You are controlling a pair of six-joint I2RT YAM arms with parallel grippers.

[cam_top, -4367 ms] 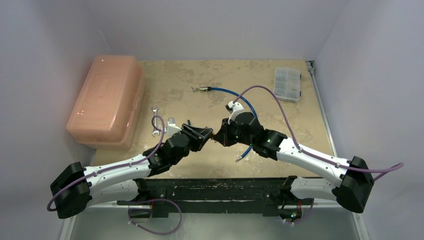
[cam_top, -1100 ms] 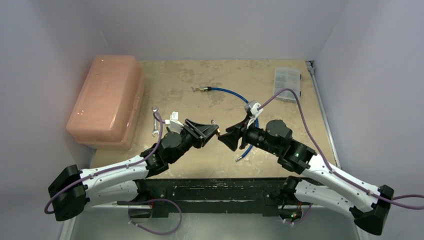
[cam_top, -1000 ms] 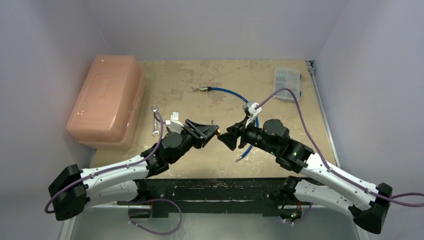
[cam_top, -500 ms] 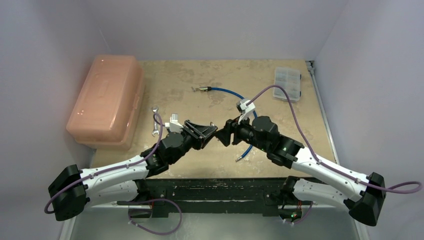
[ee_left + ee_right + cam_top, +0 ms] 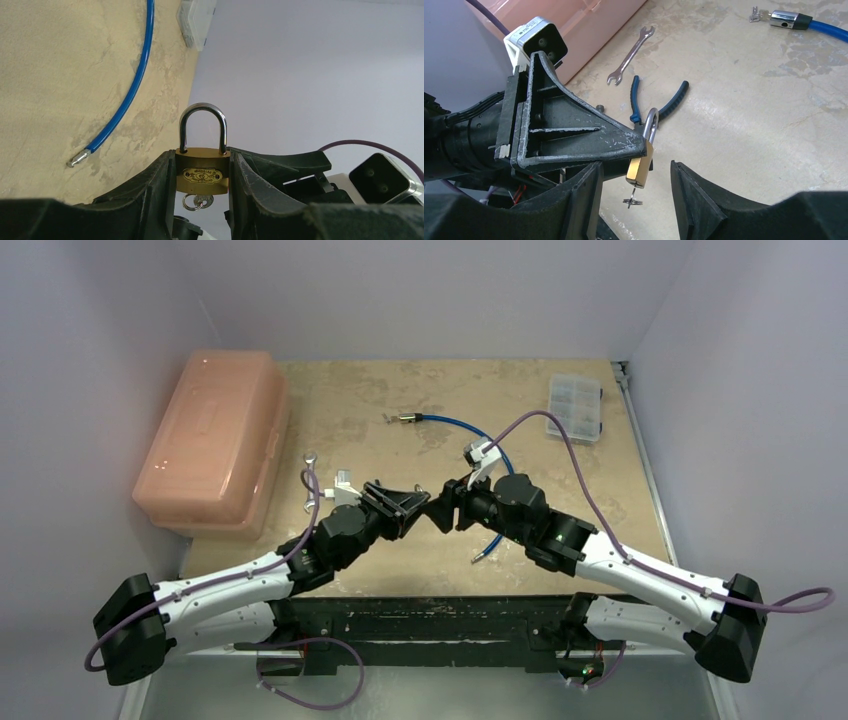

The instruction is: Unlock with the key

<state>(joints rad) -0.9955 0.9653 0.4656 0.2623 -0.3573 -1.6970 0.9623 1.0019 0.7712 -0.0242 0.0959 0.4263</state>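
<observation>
My left gripper [image 5: 202, 156] is shut on the body of a small brass padlock [image 5: 202, 172], which it holds in the air with the steel shackle [image 5: 202, 112] closed and pointing up. A tiny silvery key [image 5: 203, 201] on a small ring sticks out of the padlock's underside. In the right wrist view the padlock [image 5: 640, 170] hangs off the left finger [image 5: 574, 135], and the key [image 5: 633, 200] sits between the fingers of my right gripper [image 5: 635, 166]. That gripper is open and touches neither. Seen from above, the two grippers [image 5: 432, 504] meet mid-table.
Blue-handled pliers [image 5: 664, 102], a silver wrench [image 5: 630, 49] and a small nut [image 5: 600, 107] lie on the table below the padlock. A blue cable [image 5: 460, 425] curves behind. A pink box [image 5: 210, 440] stands at the left, and a clear organiser [image 5: 575, 405] at the back right.
My right gripper has moved left, closing the gap to the padlock so that its open fingers now flank the key. Its jaws have narrowed slightly. The left gripper still holds the padlock.
</observation>
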